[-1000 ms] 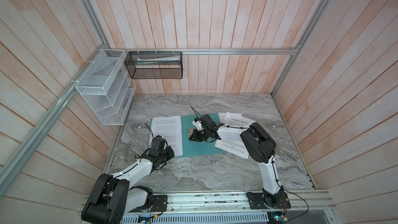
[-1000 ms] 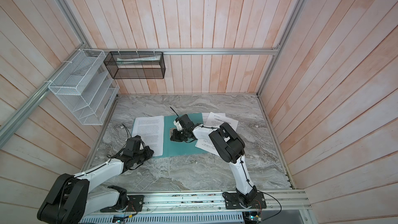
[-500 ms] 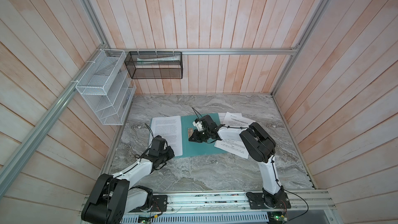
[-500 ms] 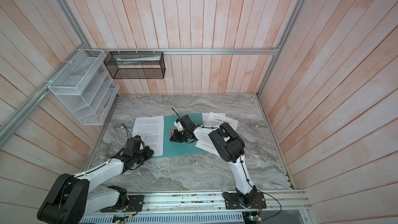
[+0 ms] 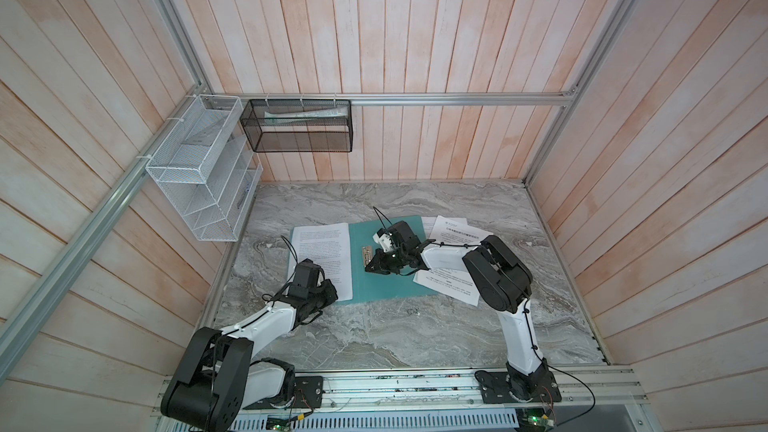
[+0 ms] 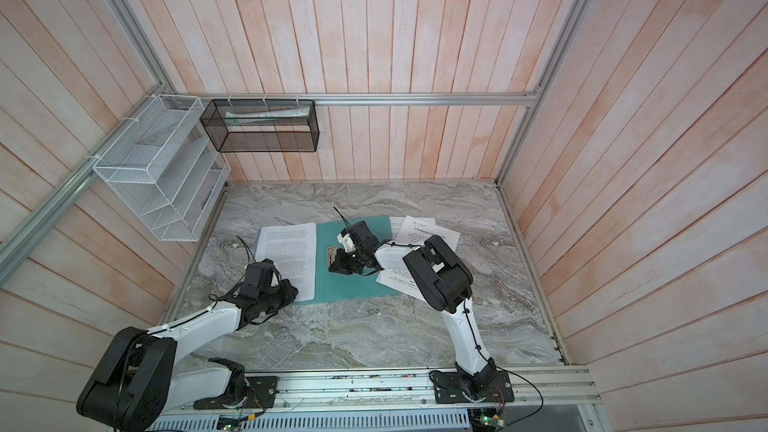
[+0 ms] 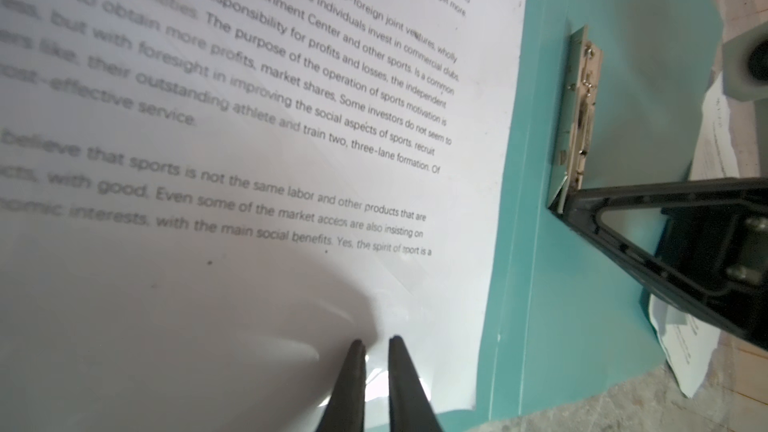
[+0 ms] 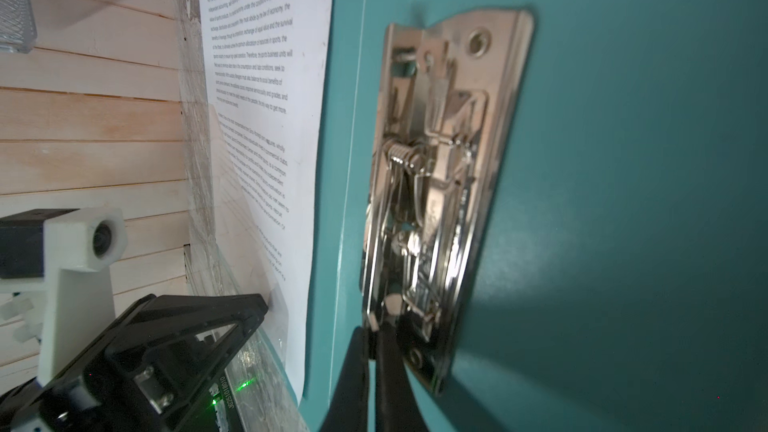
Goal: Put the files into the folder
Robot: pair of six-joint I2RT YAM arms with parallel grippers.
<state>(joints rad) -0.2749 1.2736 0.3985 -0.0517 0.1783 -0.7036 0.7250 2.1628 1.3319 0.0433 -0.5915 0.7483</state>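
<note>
So the folder [image 5: 386, 280] is lying open and flat around the middle of the marble desk [image 5: 374, 334], and only one printed sheet [image 5: 322, 251] is on it so far, sitting on its left cover. The other files [image 5: 451, 259] are still loose off the folder's right edge, partly under the right arm, so the job looks maybe a third done. The right gripper [image 8: 372, 336] has its tips pinched tight on the lever end of the metal clip [image 8: 440, 184], probably about to lift it. The left gripper [image 7: 376, 347] is nearly closed, nipping the near edge of that sheet, which puckers a bit. Room-wise, the near half of the desk is bare; the back strip too. The white wire rack [image 5: 199, 176] and black mesh basket [image 5: 299, 126] hang on the walls, well clear.
</note>
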